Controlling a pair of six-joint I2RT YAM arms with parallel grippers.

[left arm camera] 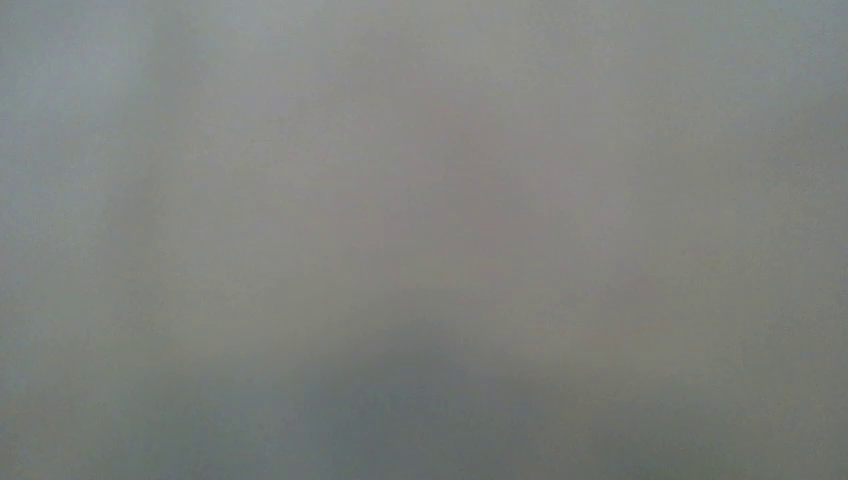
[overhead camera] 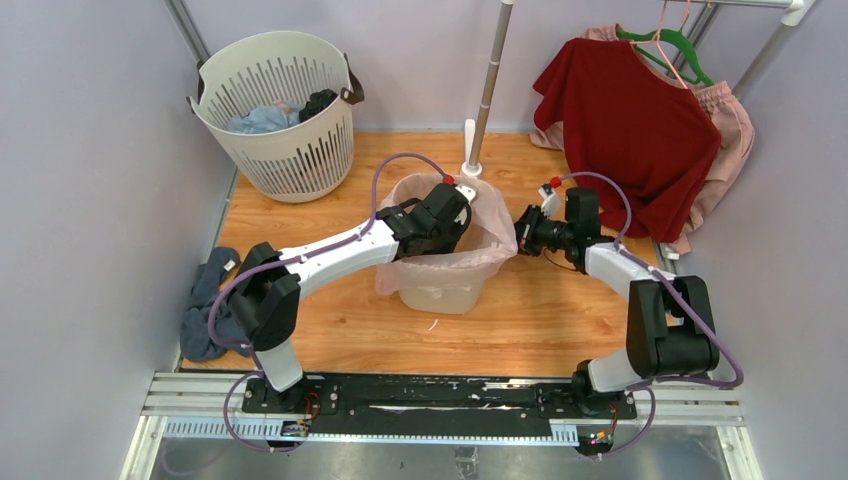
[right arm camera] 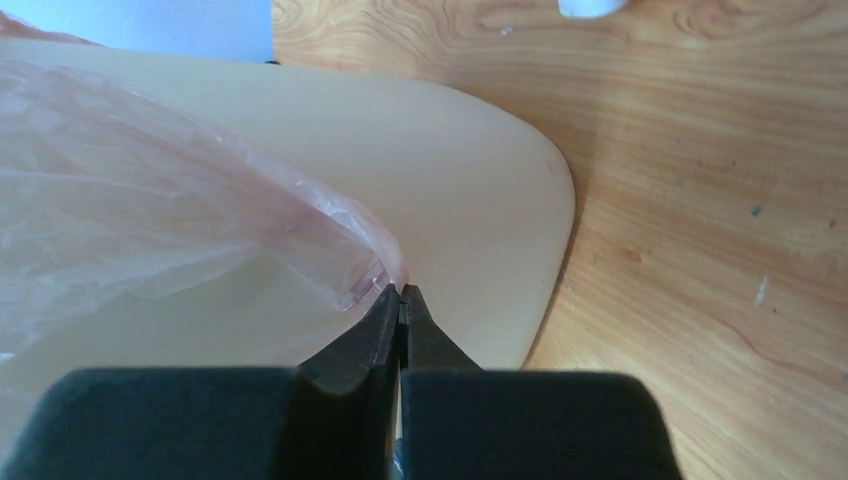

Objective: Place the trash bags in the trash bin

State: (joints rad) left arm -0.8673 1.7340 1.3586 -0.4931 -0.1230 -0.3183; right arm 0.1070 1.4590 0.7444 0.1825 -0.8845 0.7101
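Observation:
The cream-beige trash bin (overhead camera: 445,300) stands in the middle of the wooden floor. A translucent pale-pink trash bag (overhead camera: 495,245) lines it and drapes over its rim. My left gripper (overhead camera: 458,212) reaches down into the bin's mouth; its fingers are hidden there, and the left wrist view is only a grey-beige blur. My right gripper (overhead camera: 520,232) is at the bin's right side. In the right wrist view its jaws (right arm camera: 401,292) are pressed together on the edge of the trash bag (right arm camera: 150,200), over the trash bin's wall (right arm camera: 480,200).
A white slotted basket (overhead camera: 280,110) with clothes stands at the back left. A blue-grey cloth (overhead camera: 205,305) lies by the left wall. A pole (overhead camera: 485,90) rises just behind the bin. A red shirt (overhead camera: 630,130) and a pink garment (overhead camera: 730,130) hang at the back right.

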